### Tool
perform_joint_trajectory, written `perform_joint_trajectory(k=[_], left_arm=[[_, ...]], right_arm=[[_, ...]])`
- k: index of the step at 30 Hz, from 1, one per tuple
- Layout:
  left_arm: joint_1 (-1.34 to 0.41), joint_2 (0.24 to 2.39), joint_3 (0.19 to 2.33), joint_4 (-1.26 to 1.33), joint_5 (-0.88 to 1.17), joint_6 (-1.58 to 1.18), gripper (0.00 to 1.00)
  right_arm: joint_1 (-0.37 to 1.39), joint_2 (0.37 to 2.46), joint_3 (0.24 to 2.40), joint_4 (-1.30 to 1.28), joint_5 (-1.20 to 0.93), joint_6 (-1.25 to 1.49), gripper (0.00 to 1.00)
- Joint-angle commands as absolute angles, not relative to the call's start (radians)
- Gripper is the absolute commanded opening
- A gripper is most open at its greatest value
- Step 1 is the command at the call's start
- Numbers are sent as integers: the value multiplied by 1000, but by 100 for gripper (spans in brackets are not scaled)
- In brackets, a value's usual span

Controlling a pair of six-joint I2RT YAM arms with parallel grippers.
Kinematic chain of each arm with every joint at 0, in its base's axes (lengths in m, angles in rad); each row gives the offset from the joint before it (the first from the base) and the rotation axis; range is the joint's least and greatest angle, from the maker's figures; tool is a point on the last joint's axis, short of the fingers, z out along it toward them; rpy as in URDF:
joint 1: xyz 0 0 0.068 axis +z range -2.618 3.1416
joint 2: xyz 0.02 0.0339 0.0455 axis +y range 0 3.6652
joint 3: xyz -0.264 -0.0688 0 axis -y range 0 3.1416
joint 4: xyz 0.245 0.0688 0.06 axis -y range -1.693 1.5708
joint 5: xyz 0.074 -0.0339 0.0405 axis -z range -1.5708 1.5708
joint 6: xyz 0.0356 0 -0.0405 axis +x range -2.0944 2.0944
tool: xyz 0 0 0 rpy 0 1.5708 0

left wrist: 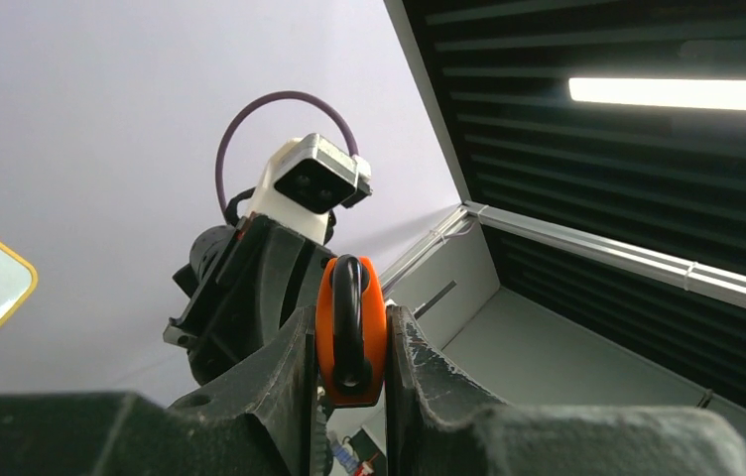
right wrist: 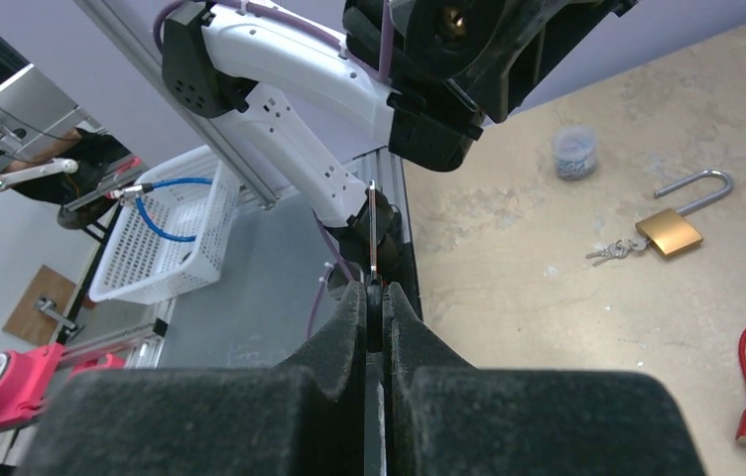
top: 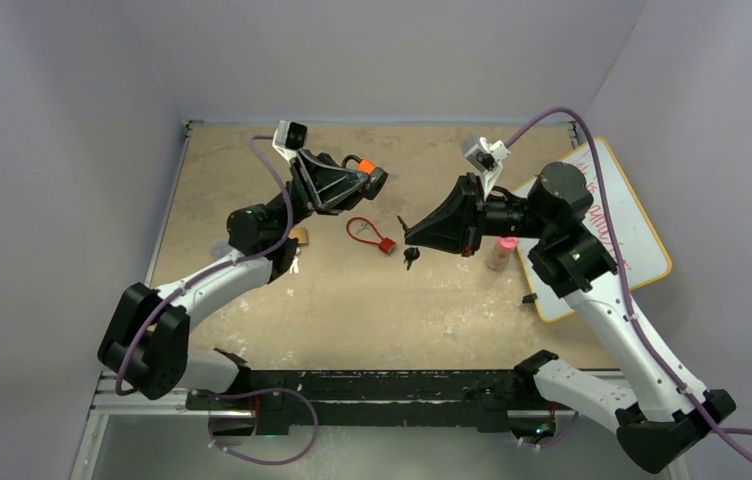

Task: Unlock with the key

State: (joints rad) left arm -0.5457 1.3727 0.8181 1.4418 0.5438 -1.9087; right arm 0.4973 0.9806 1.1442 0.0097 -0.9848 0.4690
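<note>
High over table (top: 432,300), left claw (top: 376,178) tight on orange padlock (left wrist: 351,322), right claw (top: 412,240) on key (right wrist: 374,238).

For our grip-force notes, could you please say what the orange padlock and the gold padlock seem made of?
Orange padlock: probably plastic or rubbery cover, matte and evenly coloured; dark shackle, material unclear. Gold rectangular padlock: likely brass body, yellow metallic sheen; pale shiny shackle looks like steel.

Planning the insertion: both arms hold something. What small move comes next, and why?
Probably ease the right gripper toward the left gripper, aiming its key at the orange padlock: both are pinched, but a gap separates them in the top view.
</note>
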Motion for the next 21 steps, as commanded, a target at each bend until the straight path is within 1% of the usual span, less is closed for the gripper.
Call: perform_joint_trajectory(k=[1, 3, 5, 8, 11, 12, 21], left_arm=[[-548, 1350, 854, 1634, 540, -1944, 0], [-547, 1330, 852, 1543, 556, -1963, 0], [-548, 1297, 865, 1338, 612, -1951, 0], [-548, 1250, 920, 993, 739, -1889, 0], [-546, 1221, 1022, 546, 841, -1753, 0], [-545, 1220, 1048, 471, 851, -1721, 0], [-545, 1225, 1047, 435, 875, -1747, 0]], right_arm=[[498, 1016, 1242, -59, -976, 480, 0], [498, 1041, 1275, -108, -957, 489, 0], [497, 1055, 1288, -127, -957, 522, 0], [498, 1071, 1284, -139, -938, 580, 0], [498, 1070, 1268, -156, -919, 577, 0], [498, 1064, 1253, -142, -921, 585, 0], [498, 991, 1167, -117, -1029, 605, 0]])
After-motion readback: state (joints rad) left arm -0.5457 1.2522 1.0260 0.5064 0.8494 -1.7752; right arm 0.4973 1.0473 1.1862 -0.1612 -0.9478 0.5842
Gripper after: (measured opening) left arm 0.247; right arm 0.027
